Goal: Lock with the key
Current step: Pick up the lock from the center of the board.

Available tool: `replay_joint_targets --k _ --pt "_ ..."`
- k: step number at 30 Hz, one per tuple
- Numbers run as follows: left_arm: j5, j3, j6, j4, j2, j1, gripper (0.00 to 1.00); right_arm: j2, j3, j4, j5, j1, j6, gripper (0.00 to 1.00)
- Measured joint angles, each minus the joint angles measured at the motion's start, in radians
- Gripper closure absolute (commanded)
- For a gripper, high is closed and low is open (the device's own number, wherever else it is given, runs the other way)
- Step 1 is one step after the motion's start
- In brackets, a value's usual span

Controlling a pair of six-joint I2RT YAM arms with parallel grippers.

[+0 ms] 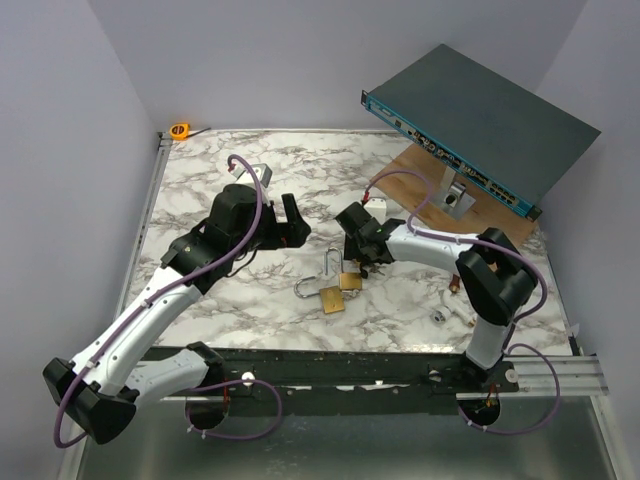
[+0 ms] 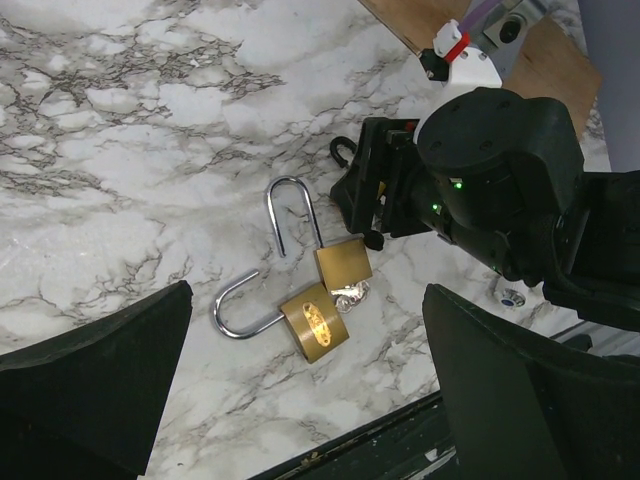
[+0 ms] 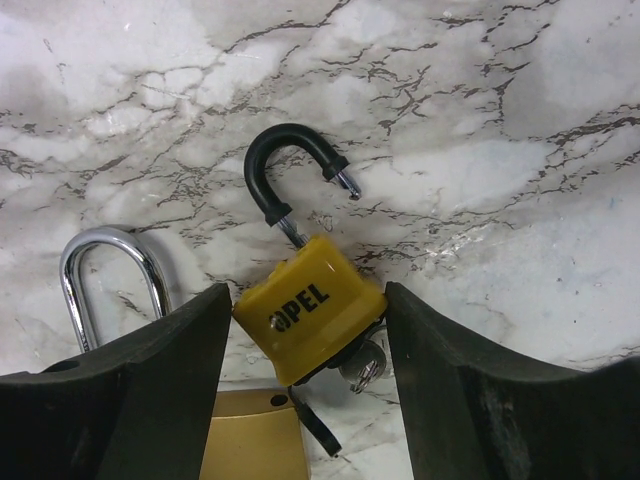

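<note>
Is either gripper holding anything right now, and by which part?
The right gripper clamps the yellow padlock by the sides of its body. The left gripper is open, holding nothing.

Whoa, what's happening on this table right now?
The right hand has its fingers on either side of a yellow padlock, whose black loop is open and which seems to have a key in its base; a firm grip isn't clear. The left hand hangs open above the marble table. Two brass padlocks lie nearby, loops open.
</note>
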Motion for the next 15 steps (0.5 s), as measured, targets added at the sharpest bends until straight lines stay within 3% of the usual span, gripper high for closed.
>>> replay_joint_targets --k 4,11,15 --pt "0.000 -0.004 -0.003 0.002 0.002 0.000 0.01 0.010 0.000 -0.006 0.011 0.008 0.000 0.42" --pt "0.000 -0.016 -0.003 0.003 0.004 0.006 0.01 0.009 -0.002 -0.009 0.032 0.011 -0.007 0.75" --pt "0.003 -0.027 -0.003 0.004 0.011 0.013 0.04 -0.031 -0.025 -0.008 0.040 0.011 -0.042 0.82"
